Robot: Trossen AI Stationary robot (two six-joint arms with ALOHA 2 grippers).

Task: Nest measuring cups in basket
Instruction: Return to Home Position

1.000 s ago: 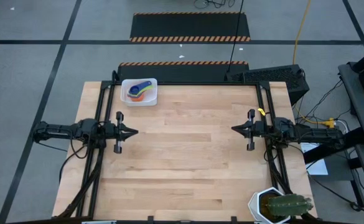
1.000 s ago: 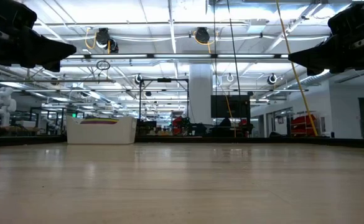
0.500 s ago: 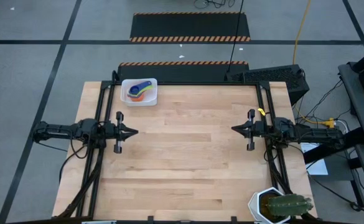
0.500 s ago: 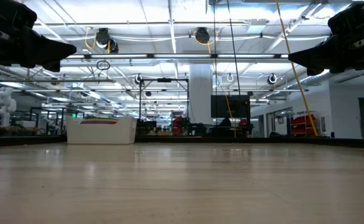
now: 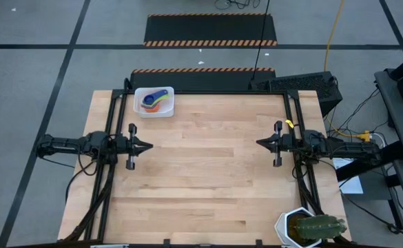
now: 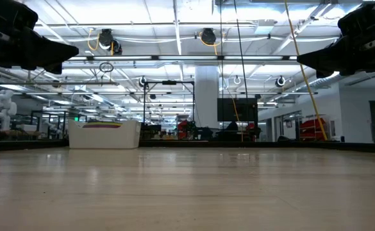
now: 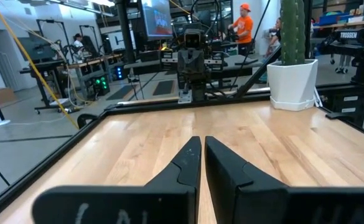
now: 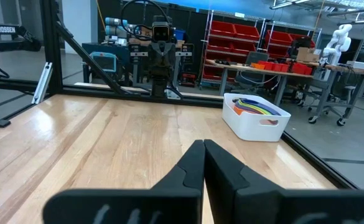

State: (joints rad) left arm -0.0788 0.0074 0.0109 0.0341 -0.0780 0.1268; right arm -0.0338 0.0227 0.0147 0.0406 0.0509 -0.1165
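Basket (image 5: pixel 153 102) sits at the upper left of the overhead frame, on the upper-left corner of the counter (image 5: pixel 208 179). I see the measuring cups (image 5: pixel 156 100) piled inside it, a blue one on top with orange, green and yellow showing beneath. My left claw (image 5: pixel 150 146) hovers at middle left, clenched on nothing, tips pointing inward. My right claw (image 5: pixel 257 143) faces it from middle right, also clenched and empty. A cactus pot (image 5: pixel 304 227) stands at the lower right edge.
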